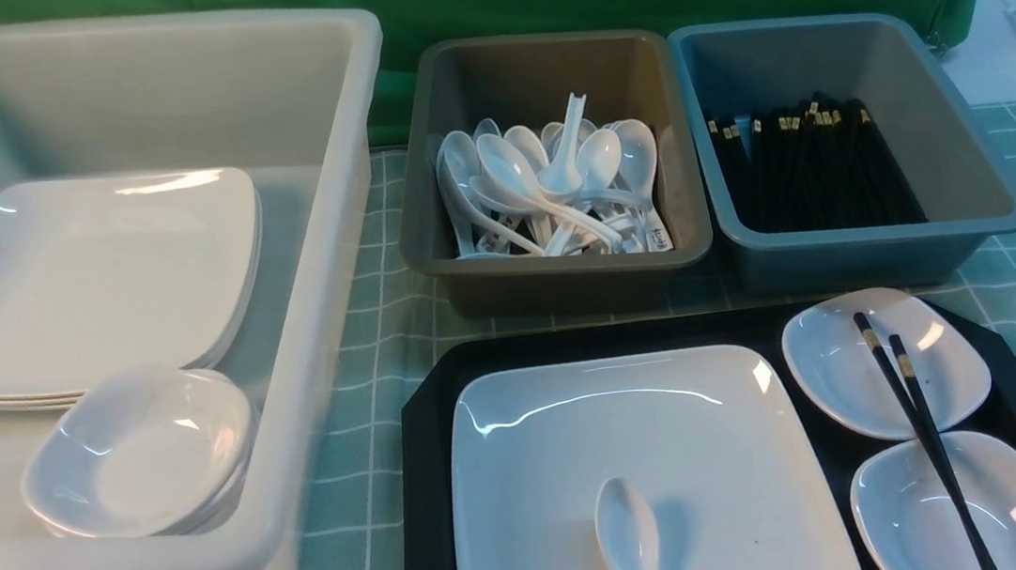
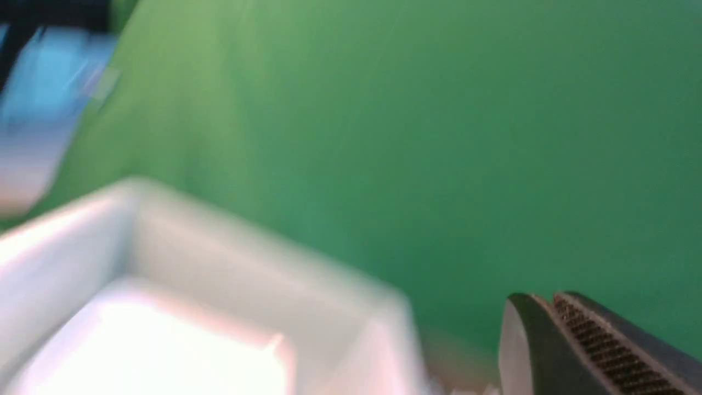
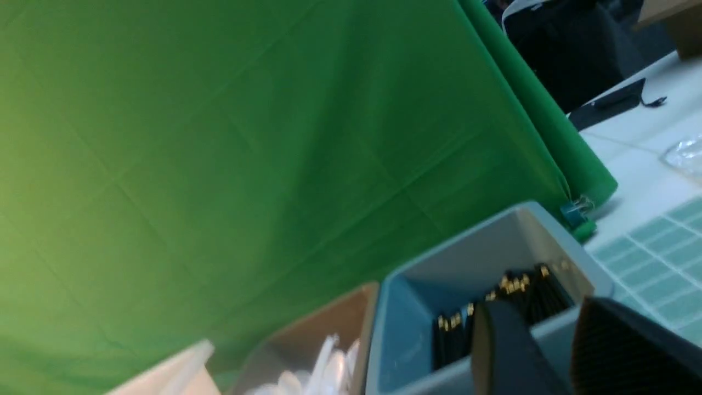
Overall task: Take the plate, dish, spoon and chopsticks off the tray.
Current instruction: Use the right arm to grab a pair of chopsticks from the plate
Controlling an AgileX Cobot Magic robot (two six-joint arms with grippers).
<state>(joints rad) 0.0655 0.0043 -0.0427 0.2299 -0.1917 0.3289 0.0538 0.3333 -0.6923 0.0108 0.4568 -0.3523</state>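
Front view, nearest first: glossy white soup spoon (image 1: 629, 537) lying on the big white rounded-square plate (image 1: 638, 441), thin black chopsticks (image 1: 919, 421) bridging two small white dishes (image 1: 884, 359), all on the black plastic tray (image 1: 425, 482). Beyond, grey-brown spoon bin (image 1: 532, 65) and blue-grey chopstick bin (image 1: 824, 53) apparently sort each kind. Left gripper (image 2: 543, 307) pinched together, empty; right gripper (image 3: 554, 318) parted, holding nothing.

Dark grey left pincer (image 2: 540, 307) with ribbed grip pad (image 2: 598, 340), matte black right pincer (image 3: 545, 329), finely ribbed inside

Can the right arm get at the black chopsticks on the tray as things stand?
Probably yes: the thin black gold-banded chopsticks lie uncovered across two small white dishes on the black plastic tray's right side, nothing over them, though the arm's position is unclear.
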